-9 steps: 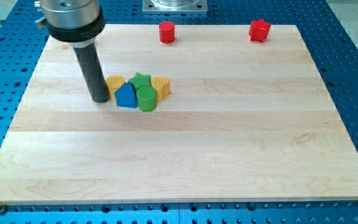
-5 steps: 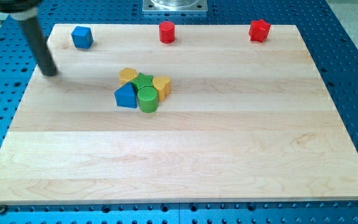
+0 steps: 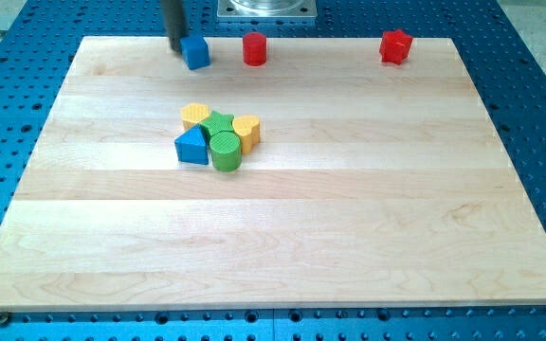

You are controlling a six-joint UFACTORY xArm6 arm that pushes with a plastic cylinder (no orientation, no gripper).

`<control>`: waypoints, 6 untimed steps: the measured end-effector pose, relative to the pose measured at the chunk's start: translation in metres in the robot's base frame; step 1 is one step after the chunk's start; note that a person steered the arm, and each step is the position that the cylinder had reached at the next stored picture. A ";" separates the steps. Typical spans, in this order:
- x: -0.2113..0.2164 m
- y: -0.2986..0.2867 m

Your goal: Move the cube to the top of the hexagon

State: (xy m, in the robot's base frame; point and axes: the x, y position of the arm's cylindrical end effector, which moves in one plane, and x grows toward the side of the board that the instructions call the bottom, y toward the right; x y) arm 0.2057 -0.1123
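Note:
The blue cube [image 3: 196,52] sits near the view's top edge of the wooden board [image 3: 349,218], left of centre. My tip [image 3: 174,49] touches or nearly touches the cube's left side; the rod rises out of the view's top. A small red block [image 3: 255,48], round or hexagonal, stands to the cube's right with a gap between them. A yellow block [image 3: 194,116] that looks hexagonal lies lower, at the top left of a cluster in the board's middle left.
The cluster also holds a green star [image 3: 218,122], a yellow heart [image 3: 246,130], a blue triangular block [image 3: 192,147] and a green cylinder [image 3: 224,150], all touching. A red star [image 3: 396,45] stands at the top right. Blue perforated table surrounds the board.
My tip went from the cluster's left out to the board's left side, then up to the top edge. The blue cube has slid right along the top, toward the red block.

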 end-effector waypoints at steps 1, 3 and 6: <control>0.026 0.024; 0.054 -0.032; 0.111 0.044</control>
State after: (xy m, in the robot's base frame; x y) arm 0.3163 -0.0684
